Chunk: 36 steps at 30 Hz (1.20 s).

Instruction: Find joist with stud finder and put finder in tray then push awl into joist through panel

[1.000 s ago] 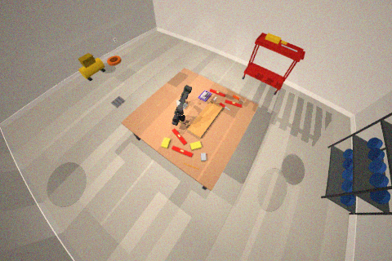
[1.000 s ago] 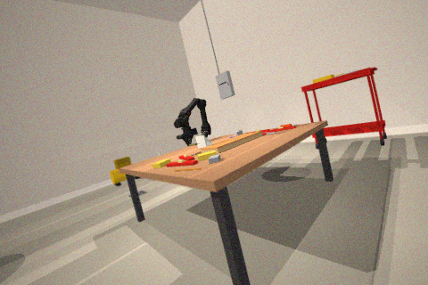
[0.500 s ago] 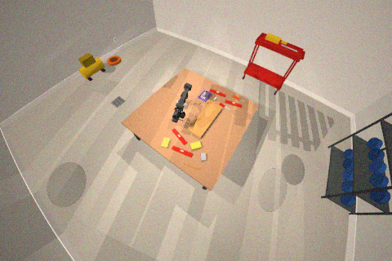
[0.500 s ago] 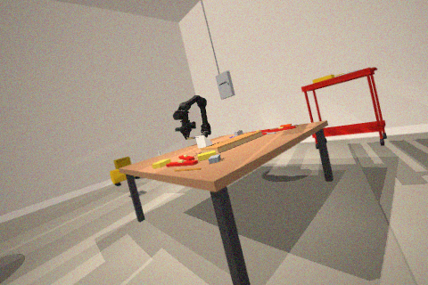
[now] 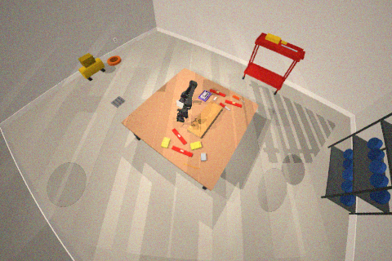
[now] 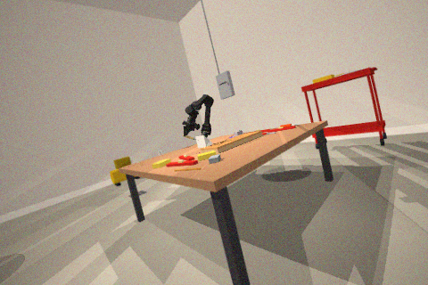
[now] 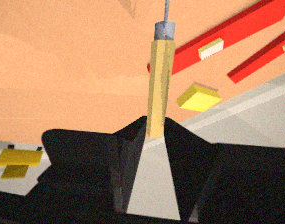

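The end effector (image 5: 180,119) (image 6: 186,134) (image 7: 155,120) grips the awl (image 6: 190,137) (image 7: 161,85) by its handle; handle slip under load could tilt the tip and misplace the hole.

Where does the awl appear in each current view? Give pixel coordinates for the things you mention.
Top: I cannot make out the awl (image 7: 161,85) near the gripper (image 5: 180,120) (image 6: 194,137) (image 7: 155,131).
Exterior: left of centre, a thin tan sliver at the gripper.
Wrist: upper middle, held between the fingers.
Shared landmark: yellow block (image 5: 165,143) (image 6: 161,163) (image 7: 199,98).
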Available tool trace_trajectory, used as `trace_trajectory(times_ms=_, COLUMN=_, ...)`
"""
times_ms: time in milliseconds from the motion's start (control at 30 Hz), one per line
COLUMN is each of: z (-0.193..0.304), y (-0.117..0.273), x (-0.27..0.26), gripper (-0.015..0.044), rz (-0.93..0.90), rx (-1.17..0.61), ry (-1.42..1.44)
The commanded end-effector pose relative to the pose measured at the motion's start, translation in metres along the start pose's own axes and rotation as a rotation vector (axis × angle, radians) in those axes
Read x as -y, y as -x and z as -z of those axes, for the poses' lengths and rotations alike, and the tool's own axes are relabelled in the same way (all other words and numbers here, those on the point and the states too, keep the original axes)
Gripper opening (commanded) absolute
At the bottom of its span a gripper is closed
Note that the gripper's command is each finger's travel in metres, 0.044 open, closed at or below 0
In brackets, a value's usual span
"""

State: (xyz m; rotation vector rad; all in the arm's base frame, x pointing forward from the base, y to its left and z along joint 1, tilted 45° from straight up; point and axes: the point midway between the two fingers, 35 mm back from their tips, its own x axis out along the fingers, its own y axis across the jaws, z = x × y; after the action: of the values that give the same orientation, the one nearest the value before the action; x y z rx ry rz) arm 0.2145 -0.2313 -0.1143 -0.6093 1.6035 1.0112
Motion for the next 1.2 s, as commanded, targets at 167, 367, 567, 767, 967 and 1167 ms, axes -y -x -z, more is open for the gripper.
trace_trajectory(times_ms=167, z=-0.006, y=0.031, x=0.024, gripper=0.0, rz=0.223, rx=-0.294, ry=0.255)
trace_trajectory(times_ms=367, z=-0.014, y=0.057, x=0.034, gripper=0.0, rz=0.344, rx=-0.476, ry=0.379)
trace_trajectory(times_ms=567, z=-0.025, y=0.086, x=0.038, gripper=0.0, rz=0.455, rx=-0.656, ry=0.476)
trace_trajectory(times_ms=767, z=-0.034, y=0.088, x=0.04, gripper=0.0, rz=0.484, rx=-0.626, ry=0.484)
trace_trajectory(times_ms=967, z=-0.075, y=0.117, x=0.043, gripper=0.0, rz=0.666, rx=-0.625, ry=0.564)
trace_trajectory(times_ms=1167, z=-0.117, y=0.146, x=0.038, gripper=0.0, rz=0.849, rx=-0.612, ry=0.647)
